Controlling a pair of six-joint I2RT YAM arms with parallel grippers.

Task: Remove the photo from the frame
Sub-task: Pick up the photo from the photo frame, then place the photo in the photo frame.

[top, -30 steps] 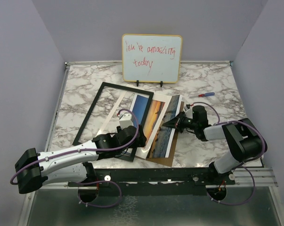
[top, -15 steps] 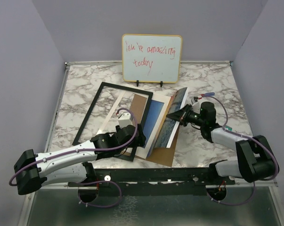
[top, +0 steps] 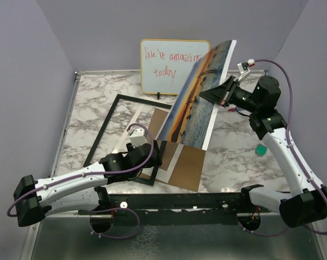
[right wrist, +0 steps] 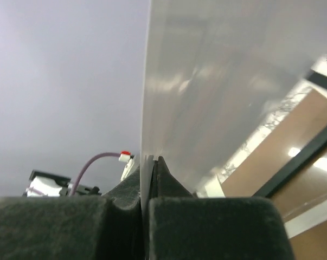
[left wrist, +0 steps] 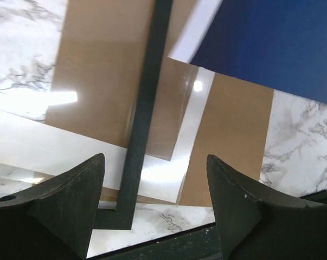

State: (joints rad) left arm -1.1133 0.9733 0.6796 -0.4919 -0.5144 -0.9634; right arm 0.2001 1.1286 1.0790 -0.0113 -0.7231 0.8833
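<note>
Since a second ago, your right gripper (top: 205,96) has swung up and back. It has carried the large rectangular orange-and-blue sunset photo (top: 198,103) with it. The photo lay over the brown fibreboard back panel (top: 187,172). It now hangs steeply tilted in the air in front of the wood-edged whiteboard with red handwriting (top: 160,65), its lower edge near the panel. The thin black rectangular frame (top: 100,135) has stayed flat on the marble table (top: 87,100), so the photo looks free of it. By my reading, only setting it down remains. The left gripper (top: 154,156) has hardly moved from the frame's near corner. The overhead view shows both grippers. The right wrist view shows the jaws pinched tight on the photo's thin edge, with its pale back filling the lens. The left wrist view shows fingers (left wrist: 71,200) spread wide and holding nothing, over the frame's rail and a glossy clear sheet. You cannot tell whether they touch down. A dark blue patch of photo sits at upper right.
</note>
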